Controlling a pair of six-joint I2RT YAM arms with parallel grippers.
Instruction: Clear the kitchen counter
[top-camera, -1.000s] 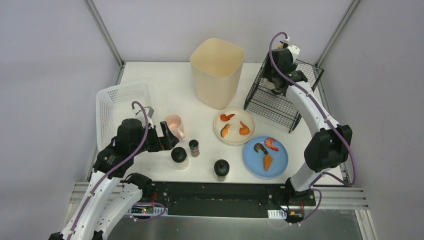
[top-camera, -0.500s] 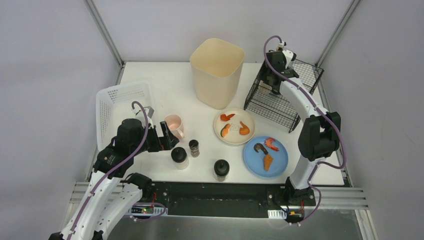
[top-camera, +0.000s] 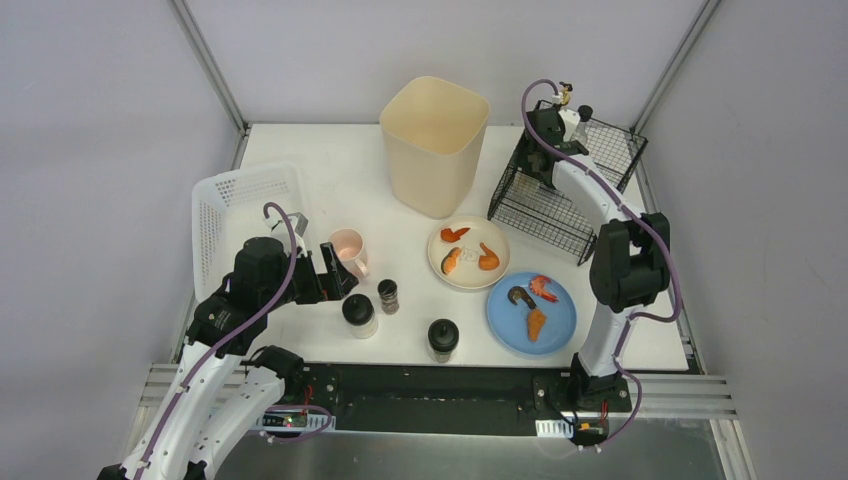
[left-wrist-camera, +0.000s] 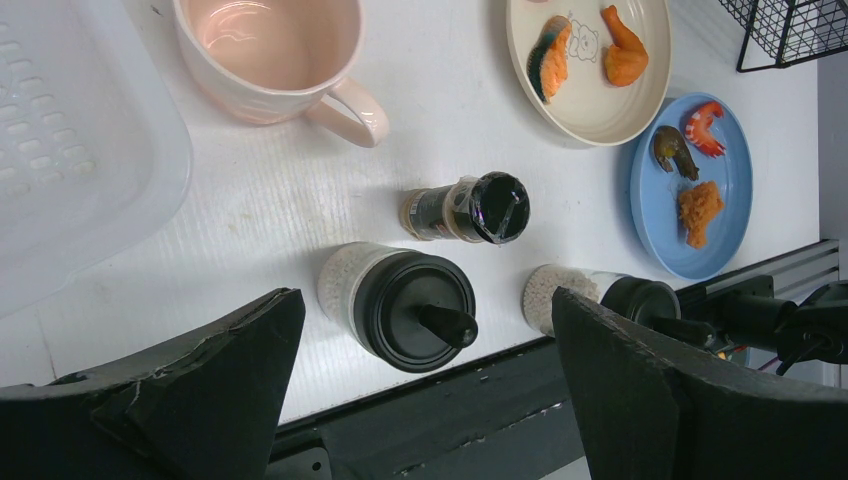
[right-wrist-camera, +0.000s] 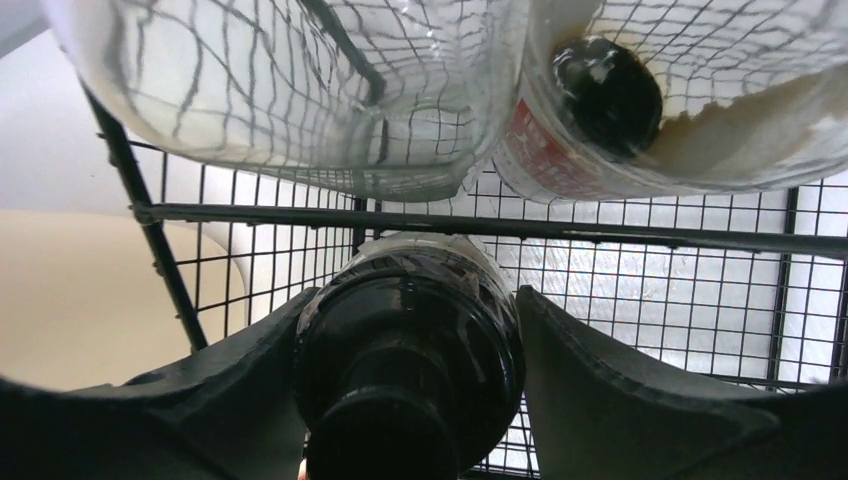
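The white kitchen counter (top-camera: 320, 165) carries a pink mug (top-camera: 348, 247), a small spice bottle (top-camera: 388, 295) and two black-lidded jars (top-camera: 359, 313) (top-camera: 442, 338). My left gripper (top-camera: 335, 272) hangs wide open above them and holds nothing. In the left wrist view the nearer jar (left-wrist-camera: 405, 305) lies below the gap of the left gripper (left-wrist-camera: 425, 300). My right gripper (right-wrist-camera: 412, 300) is shut on a black-lidded jar (right-wrist-camera: 410, 345) at the black wire rack (top-camera: 570, 200). In the top view the arm hides that jar.
A cream plate (top-camera: 468, 252) and a blue plate (top-camera: 531, 313) hold food pieces. A tall cream bin (top-camera: 434, 140) stands at the back, a white perforated basket (top-camera: 235, 215) at the left. Against the rack's mesh show a clear container (right-wrist-camera: 300, 90) and a red-labelled one (right-wrist-camera: 640, 100).
The right wrist has moved down at the wire rack and its elbow has swung inward, jar still gripped. The left arm has not moved.
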